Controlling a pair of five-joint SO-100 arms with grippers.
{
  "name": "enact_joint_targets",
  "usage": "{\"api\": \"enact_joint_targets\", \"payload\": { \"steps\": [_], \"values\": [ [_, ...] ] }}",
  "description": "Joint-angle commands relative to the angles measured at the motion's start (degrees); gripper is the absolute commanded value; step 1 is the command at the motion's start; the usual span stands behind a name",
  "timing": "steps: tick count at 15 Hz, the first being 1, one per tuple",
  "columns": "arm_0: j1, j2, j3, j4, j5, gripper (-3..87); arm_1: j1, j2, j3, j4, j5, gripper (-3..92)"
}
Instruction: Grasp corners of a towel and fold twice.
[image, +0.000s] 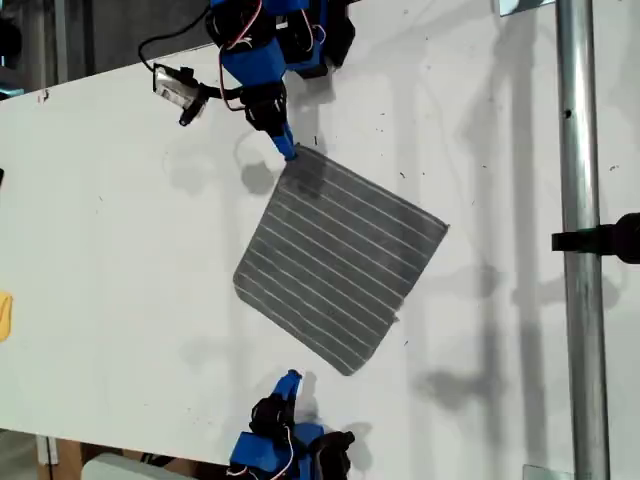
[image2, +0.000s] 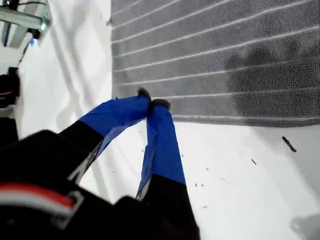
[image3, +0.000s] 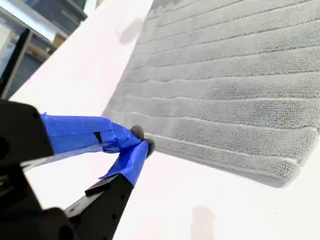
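1. Table (image: 120, 250): a white top that carries everything. Only the exterior view shows the whole of it, with both arms at once.
2. Towel (image: 335, 255): lies open and flat, set diamond-wise, with no fold made. I judge the step in hand to be the first grasp of the corners.
3. My first gripper (image: 290, 150): at the towel's corner nearest this arm's base (image: 303, 152). In the first wrist view the tips meet over the cloth just inside its edge. The jaws are closed, and the cloth looks flat. Whether any fabric is pinched I cannot tell.
4. My second gripper (image: 291, 380): jaws closed on nothing. The exterior view shows it clear of the towel, off the edge nearest its base. The second wrist view alone suggests contact, which I take for foreshortening. That view also shows the near corner (image3: 287, 180) off to one side of the tips.
5. Next move, as a judgement: the second gripper must open and shift along that edge to its corner. The first gripper must have cloth between its jaws before any lift.
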Motion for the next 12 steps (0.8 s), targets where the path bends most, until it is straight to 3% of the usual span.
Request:
{"api": "enact_joint_targets", "payload": {
  "steps": [1,6,10,11,12],
  "values": [
    [2.64,-14.59,-14.15,0.09,1.93,-2.9,-4.22,-18.90,-20.48,-0.70,-4.13,-0.3],
    [6.24,-34.80,-38.06,10.46,8.88,-2.8,-13.36,-56.07,-63.37,13.18,-8.79,-0.3],
    [6.42,-36.56,-39.20,15.47,9.23,-2.9,-19.07,-67.76,-71.28,13.27,-17.23,-0.3],
    [6.59,-37.35,-39.11,15.12,9.14,-2.9,-19.86,-69.08,-71.72,12.04,-19.34,2.0],
    [6.94,-38.23,-39.11,14.85,9.23,-2.9,-20.21,-69.96,-71.98,10.46,-19.34,14.4]
  ]
}}
